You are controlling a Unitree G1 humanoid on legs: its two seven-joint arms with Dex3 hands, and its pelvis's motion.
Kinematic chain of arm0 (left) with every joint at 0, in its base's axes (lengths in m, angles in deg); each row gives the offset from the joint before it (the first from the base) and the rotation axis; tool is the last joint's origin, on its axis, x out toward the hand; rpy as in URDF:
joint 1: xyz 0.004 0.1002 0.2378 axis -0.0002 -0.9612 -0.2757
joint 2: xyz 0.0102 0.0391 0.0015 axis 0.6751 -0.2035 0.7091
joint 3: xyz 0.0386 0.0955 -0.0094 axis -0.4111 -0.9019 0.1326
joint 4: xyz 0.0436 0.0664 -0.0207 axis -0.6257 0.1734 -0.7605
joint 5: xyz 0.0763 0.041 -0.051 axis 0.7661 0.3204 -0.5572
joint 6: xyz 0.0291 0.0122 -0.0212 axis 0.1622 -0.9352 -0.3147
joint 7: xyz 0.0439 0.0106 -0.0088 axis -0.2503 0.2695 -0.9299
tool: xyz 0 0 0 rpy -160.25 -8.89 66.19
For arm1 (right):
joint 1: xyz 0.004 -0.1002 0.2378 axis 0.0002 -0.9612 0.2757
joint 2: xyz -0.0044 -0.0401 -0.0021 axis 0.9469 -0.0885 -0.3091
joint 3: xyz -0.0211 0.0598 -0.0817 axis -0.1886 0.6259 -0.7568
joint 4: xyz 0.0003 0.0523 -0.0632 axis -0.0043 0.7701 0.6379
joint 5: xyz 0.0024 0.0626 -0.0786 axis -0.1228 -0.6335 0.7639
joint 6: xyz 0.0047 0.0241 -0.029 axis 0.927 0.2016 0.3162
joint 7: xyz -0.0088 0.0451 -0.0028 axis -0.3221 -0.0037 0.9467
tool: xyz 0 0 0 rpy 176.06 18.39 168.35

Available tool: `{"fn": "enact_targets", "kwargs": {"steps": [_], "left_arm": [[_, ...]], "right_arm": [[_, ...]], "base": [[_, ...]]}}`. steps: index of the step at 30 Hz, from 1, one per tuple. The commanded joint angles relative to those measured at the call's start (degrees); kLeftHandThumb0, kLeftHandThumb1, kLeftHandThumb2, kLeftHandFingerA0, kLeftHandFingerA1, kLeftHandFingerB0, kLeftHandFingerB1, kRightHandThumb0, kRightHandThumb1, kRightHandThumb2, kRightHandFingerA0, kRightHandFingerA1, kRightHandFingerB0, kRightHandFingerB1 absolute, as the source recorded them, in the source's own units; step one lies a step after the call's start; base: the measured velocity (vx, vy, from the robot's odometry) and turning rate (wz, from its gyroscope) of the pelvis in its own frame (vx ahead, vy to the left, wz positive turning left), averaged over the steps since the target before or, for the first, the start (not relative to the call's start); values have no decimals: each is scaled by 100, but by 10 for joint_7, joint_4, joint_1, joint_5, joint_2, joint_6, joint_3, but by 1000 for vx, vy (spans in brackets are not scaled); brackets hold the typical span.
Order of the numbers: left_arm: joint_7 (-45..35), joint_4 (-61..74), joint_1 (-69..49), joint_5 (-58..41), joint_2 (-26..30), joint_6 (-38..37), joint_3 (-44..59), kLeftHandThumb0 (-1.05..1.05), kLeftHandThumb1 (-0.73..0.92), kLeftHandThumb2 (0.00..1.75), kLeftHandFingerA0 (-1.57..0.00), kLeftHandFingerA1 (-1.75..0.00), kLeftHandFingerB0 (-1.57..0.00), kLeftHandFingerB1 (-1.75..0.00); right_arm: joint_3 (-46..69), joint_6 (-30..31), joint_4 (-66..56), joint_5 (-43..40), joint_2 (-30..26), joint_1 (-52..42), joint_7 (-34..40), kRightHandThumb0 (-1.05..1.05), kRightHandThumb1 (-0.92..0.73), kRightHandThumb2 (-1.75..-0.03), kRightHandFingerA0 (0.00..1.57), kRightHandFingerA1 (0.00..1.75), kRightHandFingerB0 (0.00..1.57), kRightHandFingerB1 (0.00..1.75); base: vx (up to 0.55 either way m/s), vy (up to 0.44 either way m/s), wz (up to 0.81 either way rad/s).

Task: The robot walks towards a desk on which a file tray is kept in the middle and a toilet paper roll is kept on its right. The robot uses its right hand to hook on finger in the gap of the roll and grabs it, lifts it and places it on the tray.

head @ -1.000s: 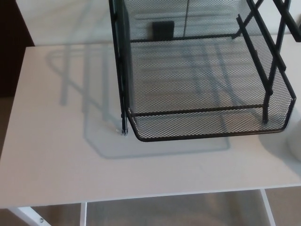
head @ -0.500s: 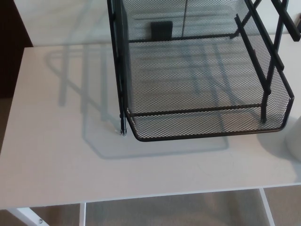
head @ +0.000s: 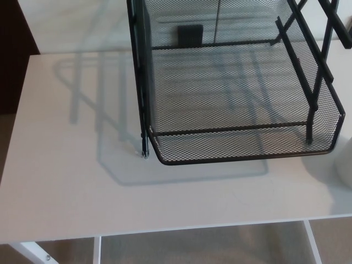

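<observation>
Looking right, you see only a white sliver of the toilet paper roll (head: 346,165) at the counter (head: 66,165) edge, beside the file tray (head: 242,151). Light, soft: hook its core. Neither hand shows.
</observation>
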State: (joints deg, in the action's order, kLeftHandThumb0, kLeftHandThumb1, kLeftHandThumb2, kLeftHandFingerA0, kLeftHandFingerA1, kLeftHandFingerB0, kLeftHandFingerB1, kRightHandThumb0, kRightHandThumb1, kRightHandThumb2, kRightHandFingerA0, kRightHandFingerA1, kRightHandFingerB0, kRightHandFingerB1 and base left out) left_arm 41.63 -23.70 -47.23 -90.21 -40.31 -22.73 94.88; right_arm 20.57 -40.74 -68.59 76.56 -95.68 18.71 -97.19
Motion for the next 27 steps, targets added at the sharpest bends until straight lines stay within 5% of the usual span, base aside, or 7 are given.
{"fn": "enact_targets", "kwargs": {"steps": [1, 2, 3, 6, 10, 24, 27], "left_arm": [[-1, 3, -6, 9, 10, -32, -2, -58, 90, 66, -15, -53, -20, -43], [-6, 3, -5, -6, 7, -26, 11, -31, 63, 115, -10, -57, -8, -53], [0, 2, -4, -3, 5, -24, 11, -58, 88, 69, -19, -57, -18, -45], [2, 3, -5, 12, 7, -29, 0, -60, 90, 67, -18, -54, -21, -44], [6, -1, 2, 10, 6, -27, 4, -60, 89, 66, -20, -55, -23, -45], [-3, 13, 3, 9, 10, -14, 5, -58, 91, 67, -21, -55, -22, -44], [3, 18, 0, 19, 12, -19, -3, -58, 92, 67, -20, -54, -22, -43]], "right_arm": [[-1, -19, -14, 17, 13, -1, 1, -58, -50, -75, 6, 41, 6, 20], [0, -24, -15, 17, 15, -3, 0, -51, -58, -61, 13, 37, 7, 18], [0, -28, -19, 14, 20, -5, -3, -48, -58, -60, 13, 37, 6, 18], [-3, -35, -22, 19, 26, -9, -2, -31, -49, -99, 2, 50, 0, 50], [-16, -24, -20, 27, 33, -3, -9, -44, -58, -60, 17, 38, 6, 19], [-44, -19, -21, 46, 39, 2, -13, -28, -56, -102, 1, 50, 0, 50], [-40, -29, -17, 44, 45, -1, -5, -38, -59, -61, 18, 40, 9, 20]], "base": [[0, 0, 0], [0, 0, 0], [0, 0, 0], [0, 0, 0], [0, 0, 0], [0, 0, 0], [0, 0, 0]]}}
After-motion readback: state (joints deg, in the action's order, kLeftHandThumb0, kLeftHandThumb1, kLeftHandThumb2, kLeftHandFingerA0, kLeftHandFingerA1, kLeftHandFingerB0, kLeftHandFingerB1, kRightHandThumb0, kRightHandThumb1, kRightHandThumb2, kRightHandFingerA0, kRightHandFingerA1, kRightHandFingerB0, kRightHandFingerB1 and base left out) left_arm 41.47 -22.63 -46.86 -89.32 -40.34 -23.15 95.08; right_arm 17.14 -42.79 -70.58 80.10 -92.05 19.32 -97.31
